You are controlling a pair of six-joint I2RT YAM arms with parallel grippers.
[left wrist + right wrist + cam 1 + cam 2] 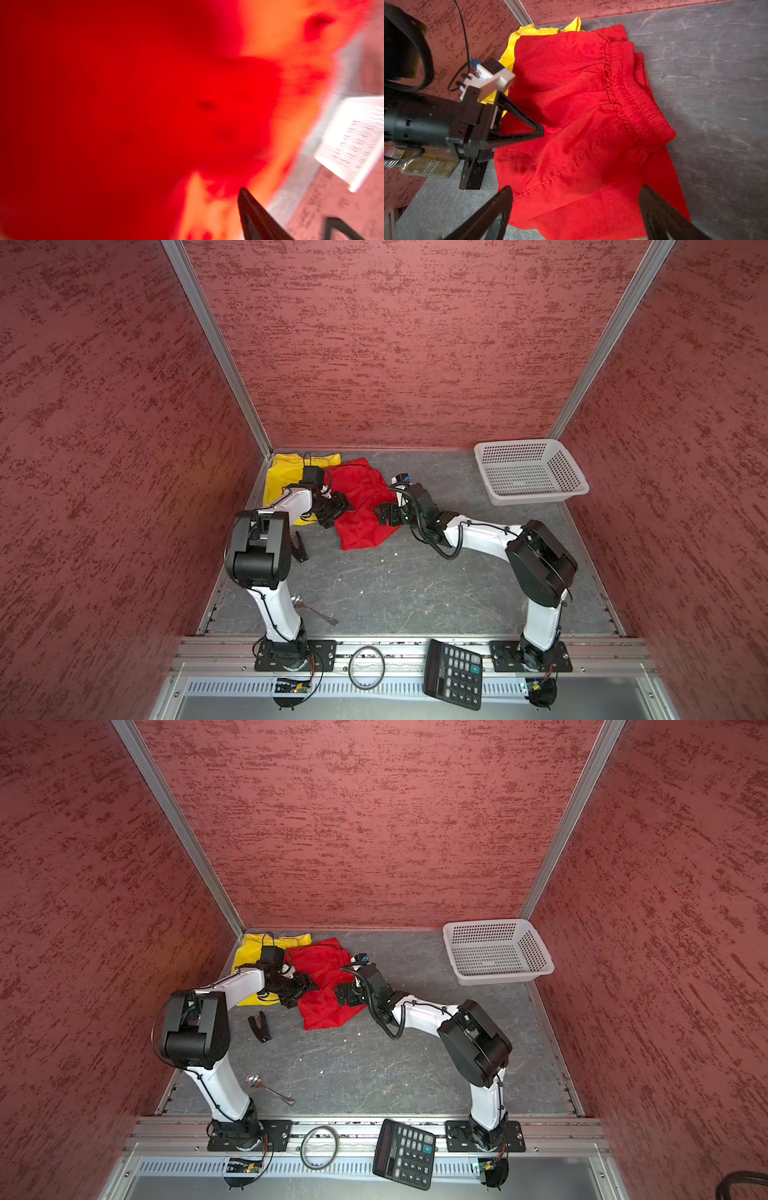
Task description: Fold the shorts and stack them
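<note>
**Both claws apart over the red shorts, nothing clamped**

The red shorts [359,531] lie rumpled on the bench [395,585] near the back left corner. Their left edge overlaps the yellow shorts [282,481], which sit flat against the corner. The right wrist view shows the red waistband [633,93] bunched and doubled, so the pair looks roughly folded in half, not neat. The red pair only partly covers the yellow one, so the stack is judged offset and unfinished.

The left claw [336,510] sits at the red pair's left edge, over the seam with the yellow. Its jaws are apart and no cloth is pinched between them. In the left wrist view red cloth blurs most of the lens, so the fabric is very close.

The right claw [576,188] hovers low over the red pair's near right edge. Its jaws are spread wide, with the hem [550,182] lying between the tips but not gripped.

The claws face each other from opposite sides of the red pair, likely to take two edges at once for a fold or a shift onto the yellow.

The white basket [536,497] stands well apart at back right, uninvolved
</note>
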